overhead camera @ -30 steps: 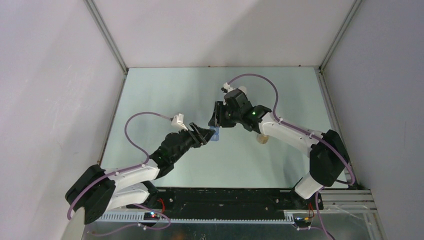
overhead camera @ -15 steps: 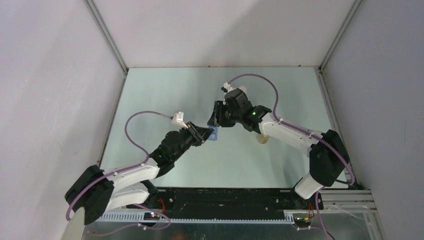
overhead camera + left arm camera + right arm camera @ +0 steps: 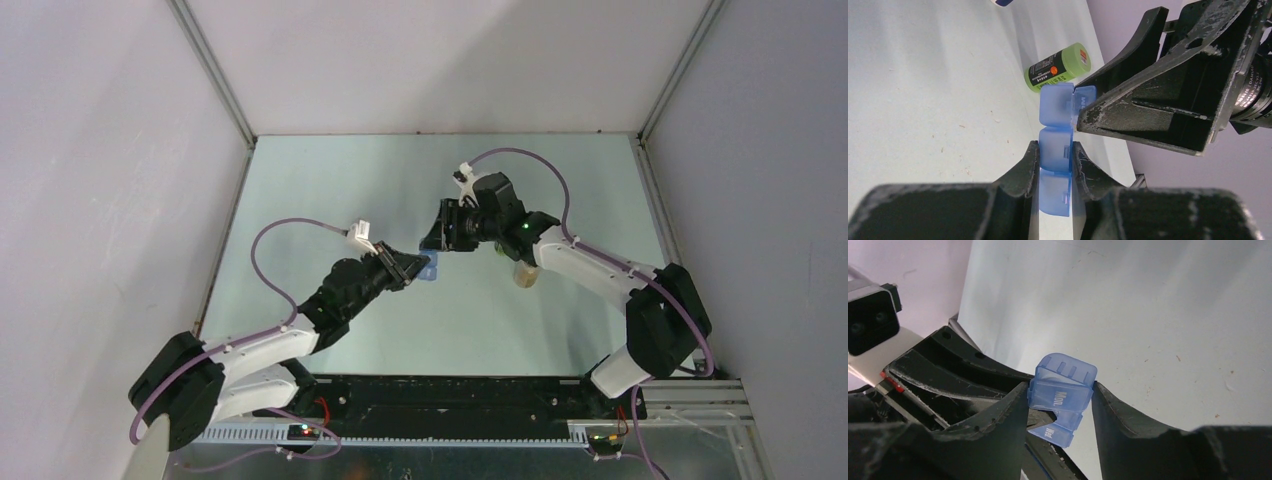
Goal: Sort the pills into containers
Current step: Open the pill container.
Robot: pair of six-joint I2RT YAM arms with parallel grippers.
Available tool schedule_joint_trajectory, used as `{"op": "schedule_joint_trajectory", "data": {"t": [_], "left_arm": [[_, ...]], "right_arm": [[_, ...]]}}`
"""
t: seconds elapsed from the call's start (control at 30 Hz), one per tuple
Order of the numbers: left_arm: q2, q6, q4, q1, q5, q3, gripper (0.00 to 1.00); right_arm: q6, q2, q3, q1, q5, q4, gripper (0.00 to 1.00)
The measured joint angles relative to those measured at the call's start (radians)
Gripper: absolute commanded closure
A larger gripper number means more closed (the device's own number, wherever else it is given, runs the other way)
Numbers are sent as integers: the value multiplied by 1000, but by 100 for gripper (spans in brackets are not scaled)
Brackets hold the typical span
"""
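A translucent blue pill organiser (image 3: 430,267) with day-labelled containers hangs above the middle of the table between both grippers. My left gripper (image 3: 1055,156) is shut on its lower compartments (image 3: 1054,150), fingers pressed on both sides. My right gripper (image 3: 1060,390) is half open around the end marked "Mon." (image 3: 1064,385), with the "Wed." compartment (image 3: 1055,432) below it. In the top view the left gripper (image 3: 412,266) comes from the left and the right gripper (image 3: 437,240) from above right. The "Mon." lid looks open. No pills are in view.
A green bottle (image 3: 1059,68) stands upright on the table beyond the organiser. A small tan object (image 3: 525,276) sits on the table under the right arm. A blue and white item (image 3: 1000,2) peeks in at the far edge of the left wrist view.
My left gripper has closed onto the organiser. The right wrist has shifted a little to the right while staying on the organiser's end.
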Motion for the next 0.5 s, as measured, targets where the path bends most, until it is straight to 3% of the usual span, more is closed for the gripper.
{"op": "schedule_joint_trajectory", "data": {"t": [0.2,0.4,0.5], "left_arm": [[-1,0,-14,14,-6,0,100],[-1,0,-13,18,-17,0,100],[-1,0,-14,20,-20,0,100]], "right_arm": [[-6,-23,-15,-16,-24,-22,31],[-47,-79,-17,-21,71,-112,36],[-58,-90,-18,-21,104,-136,29]]}}
